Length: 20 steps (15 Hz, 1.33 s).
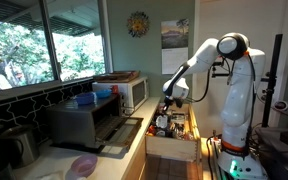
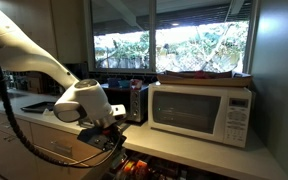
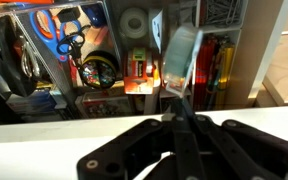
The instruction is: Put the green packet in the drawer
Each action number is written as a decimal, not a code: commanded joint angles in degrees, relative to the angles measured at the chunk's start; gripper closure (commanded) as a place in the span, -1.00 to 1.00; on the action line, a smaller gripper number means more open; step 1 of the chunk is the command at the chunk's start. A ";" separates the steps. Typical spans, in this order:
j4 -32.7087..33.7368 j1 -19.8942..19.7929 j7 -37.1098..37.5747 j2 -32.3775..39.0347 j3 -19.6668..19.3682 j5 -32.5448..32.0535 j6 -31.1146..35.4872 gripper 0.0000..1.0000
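Observation:
My gripper (image 3: 176,108) is shut on the pale green packet (image 3: 182,55) and holds it by its upper edge, hanging down, above the open drawer (image 3: 269,60). The drawer is light wood with a pale front, pulled out below the counter in an exterior view (image 1: 174,148). It holds scissors (image 3: 64,35), a tape roll (image 3: 134,22) and several other small items in compartments. In an exterior view the gripper (image 1: 172,95) hangs over the drawer. Another exterior view shows the gripper (image 2: 104,128) above the drawer's contents (image 2: 144,168); the packet is not clear there.
A dark grey toaster oven (image 1: 92,120) with its door open stands on the counter. A white microwave (image 2: 204,112) stands behind it, also in an exterior view (image 1: 134,92). A pink bowl (image 1: 84,165) lies on the counter front. Windows run behind.

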 commanded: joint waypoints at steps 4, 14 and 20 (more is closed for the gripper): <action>1.17 -0.94 -9.65 3.64 -3.81 0.55 -2.12 1.00; 2.08 0.03 -14.54 6.54 -4.57 5.37 -1.10 1.00; 4.97 -0.73 -25.02 11.50 -4.47 15.05 -2.30 1.00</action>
